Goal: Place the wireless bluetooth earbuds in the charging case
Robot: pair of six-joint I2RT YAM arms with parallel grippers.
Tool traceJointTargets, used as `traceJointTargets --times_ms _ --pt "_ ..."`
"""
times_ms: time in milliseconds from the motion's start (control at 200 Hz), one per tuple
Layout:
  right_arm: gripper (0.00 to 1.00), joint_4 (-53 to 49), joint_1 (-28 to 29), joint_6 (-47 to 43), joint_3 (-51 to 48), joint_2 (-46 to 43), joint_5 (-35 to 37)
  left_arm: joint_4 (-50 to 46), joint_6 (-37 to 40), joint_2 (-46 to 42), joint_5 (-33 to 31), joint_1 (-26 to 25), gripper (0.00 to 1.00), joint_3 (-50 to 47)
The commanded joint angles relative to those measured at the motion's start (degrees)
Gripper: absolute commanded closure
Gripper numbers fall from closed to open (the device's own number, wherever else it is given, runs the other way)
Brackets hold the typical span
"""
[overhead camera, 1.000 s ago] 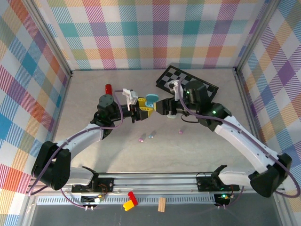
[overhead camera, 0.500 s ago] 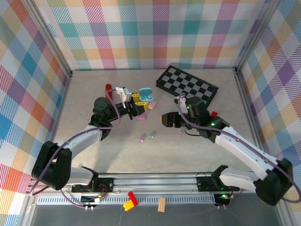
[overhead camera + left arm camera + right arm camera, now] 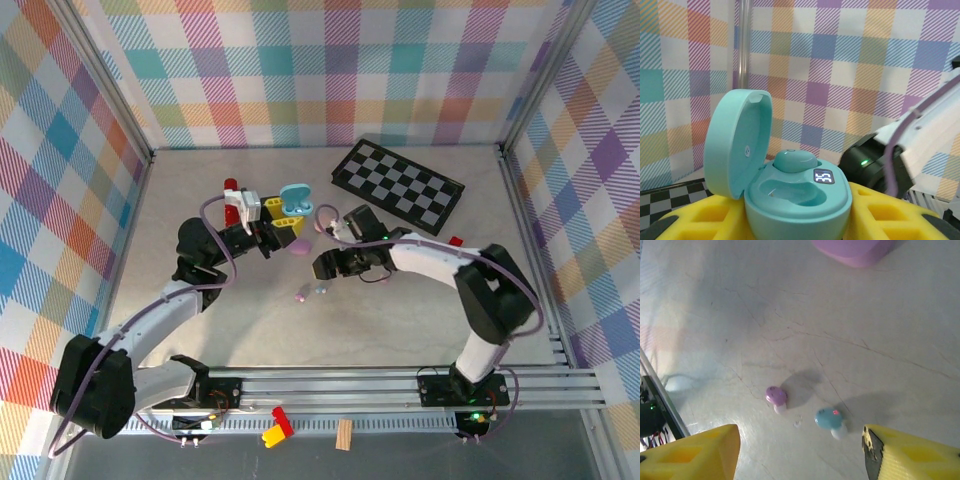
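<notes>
Robot work cell in a lab. The left arm [image 3: 150,315] and the right arm [image 3: 430,258] are sitting bolted to a slotted aluminium rail [image 3: 330,378] at the near edge of a pale table [image 3: 400,320]. Plaid-printed panels [image 3: 320,70] on metal posts [image 3: 120,97] are closing in 3 sides. A purple cable [image 3: 888,165] is running along an arm, a green light [image 3: 862,162] is glowing, and a checkerboard [image 3: 398,183] is lying at the back.

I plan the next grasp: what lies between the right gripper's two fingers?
In the right wrist view, a purple earbud and a blue earbud lie on the table under that gap.
</notes>
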Motion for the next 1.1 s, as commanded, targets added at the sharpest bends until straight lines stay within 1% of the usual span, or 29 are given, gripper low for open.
traceJointTargets --times_ms 0,180,365,635,900,1000,1100 --pt "0.33 0.1 0.1 -5.7 4.6 4.9 -7.6 -1.3 0.4 -2.1 0.0 0.6 0.58 -0.7" --pt "0.31 -7.1 0.1 -10.4 11.9 13.0 -10.1 -4.0 1.4 -3.6 0.1 0.6 0.58 -0.5" --pt "0.30 -11.0 0.1 -13.7 13.9 16.0 -9.1 -5.0 1.7 -4.0 0.2 0.6 0.58 -0.7" --pt "0.31 -14.3 1.2 -16.6 12.4 15.7 -9.5 -6.7 3.1 -4.1 0.1 0.6 0.58 -0.7" --pt "0.35 -14.4 1.8 -16.3 9.8 13.8 -9.2 -7.5 3.7 -3.8 0.4 0.6 0.58 -0.5" --pt "0.39 -15.0 2.1 -16.4 9.7 13.4 -9.1 -9.1 4.4 -4.0 0.2 0.6 0.58 -0.4" --pt "0.41 -15.4 2.2 -16.5 9.5 12.9 -8.8 -10.5 5.2 -4.4 0.0 0.6 0.58 -0.3"
